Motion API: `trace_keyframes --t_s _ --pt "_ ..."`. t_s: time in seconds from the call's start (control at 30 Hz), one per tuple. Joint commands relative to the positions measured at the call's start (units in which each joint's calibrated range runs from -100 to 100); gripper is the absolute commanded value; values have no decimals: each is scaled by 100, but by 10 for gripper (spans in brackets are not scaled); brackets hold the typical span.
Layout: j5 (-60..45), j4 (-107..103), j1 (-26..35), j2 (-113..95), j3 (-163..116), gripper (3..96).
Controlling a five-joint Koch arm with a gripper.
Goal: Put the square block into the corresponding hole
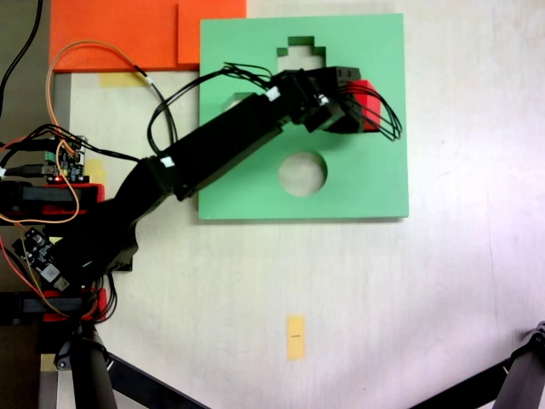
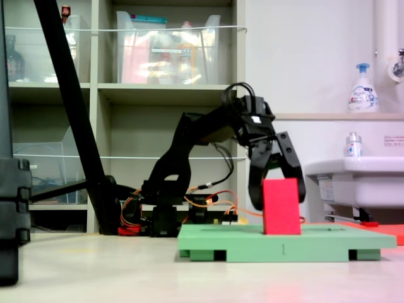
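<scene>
The square block (image 1: 368,102) is a bright red cuboid over the right part of the green foam board (image 1: 375,179). My gripper (image 1: 361,106) reaches across the board from the first exterior view's left and is shut on it. In the second exterior view the block (image 2: 282,211) stands upright with its bottom at the board's (image 2: 252,243) top surface. There the gripper (image 2: 278,203) has one finger against each side. The cross cut-out (image 1: 299,51) and round cut-out (image 1: 302,173) are open. The arm half covers another pale cut-out (image 1: 241,97). The corresponding hole is hidden.
Orange foam sheets (image 1: 128,34) lie beyond the board's top-left corner. A yellow tape strip (image 1: 295,336) sits on the table below the board. The arm base, circuit boards and wires (image 1: 51,170) fill the left edge. Tripod legs (image 1: 128,379) cross the bottom corners.
</scene>
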Motion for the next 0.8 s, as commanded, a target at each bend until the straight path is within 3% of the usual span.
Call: trace_keyframes --t_s 0.03,0.8 --pt "-44 -132 83 -41 319 294" --pt "-34 -623 63 350 309 293"
